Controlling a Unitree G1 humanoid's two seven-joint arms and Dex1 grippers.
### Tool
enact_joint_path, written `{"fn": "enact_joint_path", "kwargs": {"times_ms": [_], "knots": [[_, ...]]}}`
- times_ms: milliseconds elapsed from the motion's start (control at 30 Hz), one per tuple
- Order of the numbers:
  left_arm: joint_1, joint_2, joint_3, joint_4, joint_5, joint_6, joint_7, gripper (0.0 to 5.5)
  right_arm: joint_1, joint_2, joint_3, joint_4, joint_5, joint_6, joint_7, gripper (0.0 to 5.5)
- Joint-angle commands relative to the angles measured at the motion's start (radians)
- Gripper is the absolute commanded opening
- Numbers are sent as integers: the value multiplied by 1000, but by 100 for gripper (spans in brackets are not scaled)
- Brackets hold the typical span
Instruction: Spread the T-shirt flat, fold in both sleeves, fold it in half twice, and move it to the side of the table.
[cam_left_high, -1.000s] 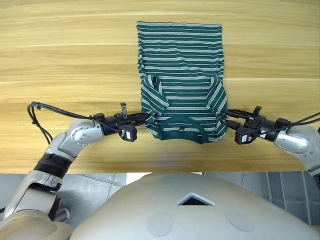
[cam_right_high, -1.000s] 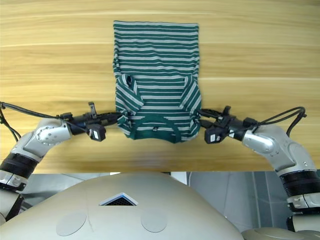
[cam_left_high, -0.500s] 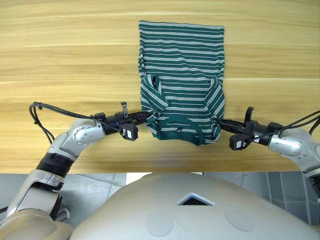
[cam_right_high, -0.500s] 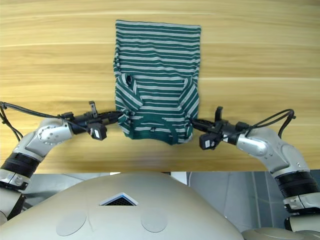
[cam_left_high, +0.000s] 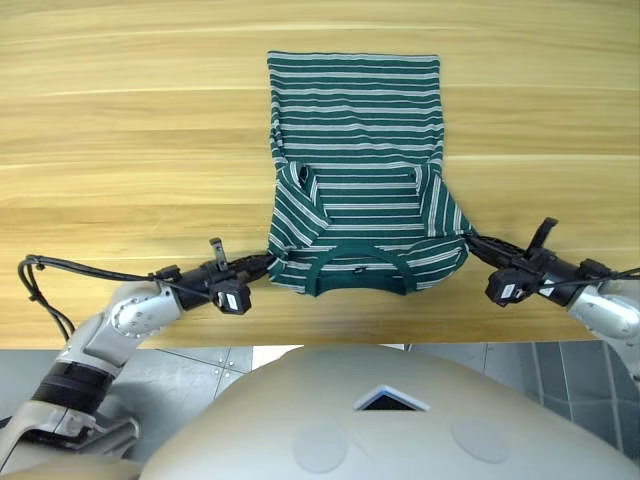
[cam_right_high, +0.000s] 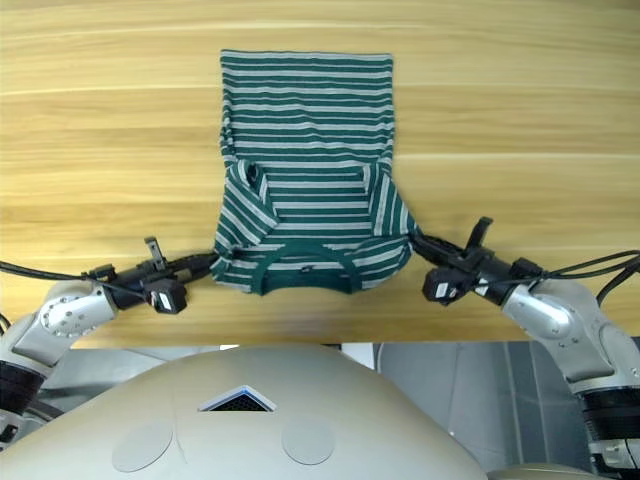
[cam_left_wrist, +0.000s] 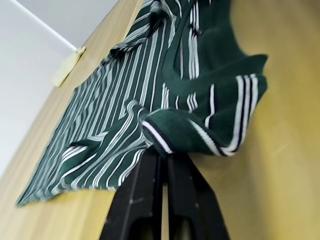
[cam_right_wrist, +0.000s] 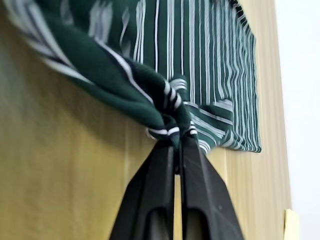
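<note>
Two end effectors are closed on one garment.

At the left, the left end effector (cam_left_high: 267, 261) is pinched shut on the near left shoulder corner of the T-shirt (cam_left_high: 355, 130). In the left wrist view its fingers (cam_left_wrist: 142, 200) are pressed together, with a bunched roll of striped knit gripped at the tips.

At the centre, the T-shirt is laid on the counter (cam_left_high: 120, 130), with the hem at the far side and the collar (cam_left_high: 355, 252) toward the near edge. Both sleeves are folded in over the body, so the two half folds are judged to be outstanding.

At the right, the right end effector (cam_left_high: 471, 238) is clamped in the same manner on the near right shoulder corner. The cloth is gathered into a tight fold at the tips.

The fabric is judged to be light, soft and without stiffness.
- Sagging between the two holds is to be expected.
- Drag on the wood is to be expected.
- The tucked sleeves may be shed if one side is raised ahead of the other.
- Slippage from a narrow pinch is possible, since several layers are gripped.

Hold is best taken at the two shoulder corners, through every layer, sleeve included. Both corners are to be lifted level and carried toward the hem at a matched rate.
</note>
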Motion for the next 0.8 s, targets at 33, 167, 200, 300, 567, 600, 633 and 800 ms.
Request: {"fn": "enact_joint_path", "kwargs": {"times_ms": [33, 167, 200, 300, 567, 600, 633, 800], "knots": [[90, 0, -4, -90, 1, 43, -14, 0, 73, 29, -2, -99, 54, 19, 30, 3], [129, 8, 42, -132, -16, 62, -6, 0, 96, 56, -16, -148, 93, 32, 37, 3], [126, 5, 61, -132, -26, 63, 1, 0, 86, 61, -20, -140, 87, 39, 34, 3], [41, -46, 138, -109, -70, 85, 52, 0, 12, 90, -28, -106, 95, 54, 16, 3], [-215, -213, 152, 41, -44, 151, 116, 0, -274, 179, 13, 58, 45, 73, -29, 3], [-247, -226, 150, 66, -22, 157, 126, 0, -319, 194, 25, 97, 40, 66, -39, 3], [-286, -239, 148, 98, 10, 163, 142, 0, -369, 209, 43, 145, 29, 60, -47, 3], [-482, -294, 137, 277, 97, 178, 204, 0, -628, 295, 129, 403, -49, 37, -107, 3]]}}
